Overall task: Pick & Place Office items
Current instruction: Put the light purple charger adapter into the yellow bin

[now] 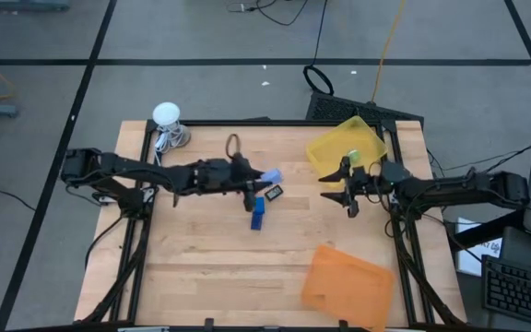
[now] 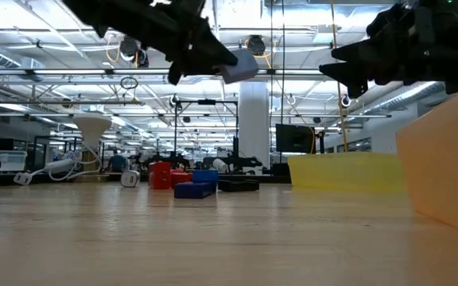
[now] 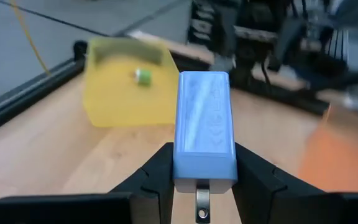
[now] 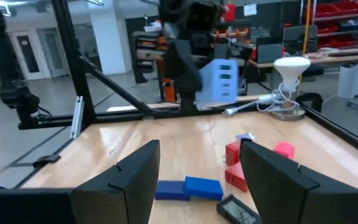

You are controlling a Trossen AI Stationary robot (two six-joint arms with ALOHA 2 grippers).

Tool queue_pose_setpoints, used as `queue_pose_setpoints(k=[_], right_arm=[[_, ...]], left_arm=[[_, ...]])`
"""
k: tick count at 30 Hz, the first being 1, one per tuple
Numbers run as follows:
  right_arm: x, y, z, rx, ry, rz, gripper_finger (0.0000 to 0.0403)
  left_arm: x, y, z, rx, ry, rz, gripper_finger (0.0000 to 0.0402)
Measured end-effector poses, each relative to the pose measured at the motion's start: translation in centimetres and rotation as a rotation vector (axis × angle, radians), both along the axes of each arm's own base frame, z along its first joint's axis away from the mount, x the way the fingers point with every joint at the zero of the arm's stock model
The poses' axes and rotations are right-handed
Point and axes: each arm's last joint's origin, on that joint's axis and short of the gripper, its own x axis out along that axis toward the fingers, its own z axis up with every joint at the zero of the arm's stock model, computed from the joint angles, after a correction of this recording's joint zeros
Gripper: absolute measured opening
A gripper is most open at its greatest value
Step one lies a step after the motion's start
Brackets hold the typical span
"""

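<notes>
My left gripper hangs over the table's middle, shut on a light blue block with a metal prong; the low view shows this block high above the wood. On the table below lie dark blue pieces, a black piece, red pieces and a pink one. My right gripper is open and hovers at the right, near the yellow tray, touching nothing. My left gripper pinches the light blue block between its two fingers, one on each long side at the prong end. The fingers come level from the table's left and lie along the block. The block is lifted clear and sticks out beyond the fingertips toward the yellow tray.
The yellow tray at the far right holds a small green thing. An orange tray lies at the near right. A white ball-shaped object with a cord stands at the far left corner. Bare wood covers the near left.
</notes>
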Motion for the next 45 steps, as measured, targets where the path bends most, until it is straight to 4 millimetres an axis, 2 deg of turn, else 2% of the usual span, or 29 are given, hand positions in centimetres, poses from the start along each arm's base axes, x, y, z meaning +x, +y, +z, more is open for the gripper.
queue_pose_setpoints(k=[4, 8, 14, 20, 24, 35, 40, 45], right_arm=[[0.5, 0.2, -0.4, 0.006, 0.011, -0.042, 0.0225], [1.0, 0.4, -0.6, 0.009, 0.003, -0.054, 0.0252], [1.9, 0.7, -0.7, 0.026, -0.025, -0.023, 0.0294], [3.0, 0.9, -1.0, 0.033, 0.006, -0.006, 0.0301], [3.7, 0.9, -1.2, 0.035, 0.03, -0.004, 0.0298], [4.2, 0.8, -1.8, 0.039, 0.066, -0.006, 0.0254], [4.2, 0.8, -1.8, 0.04, 0.068, -0.006, 0.021], [4.2, 0.8, -1.8, 0.018, 0.067, 0.001, 0.0147]], left_arm=[[2.2, -1.0, 0.5, 0.083, 0.071, -0.05, 0.0119], [4.4, -1.7, 0.3, 0.164, 0.087, -0.098, 0.0119], [6.9, -1.5, -0.3, 0.117, 0.088, -0.161, 0.0119], [8.6, -1.2, -0.8, 0.099, 0.087, -0.192, 0.0119], [8.9, -1.1, -0.9, 0.097, 0.085, -0.192, 0.0119], [8.7, -1.1, -1.0, 0.087, 0.104, -0.19, 0.0119], [8.7, -1.1, -1.0, 0.086, 0.104, -0.188, 0.0119], [8.7, -1.0, -1.0, 0.085, 0.105, -0.186, 0.0119]])
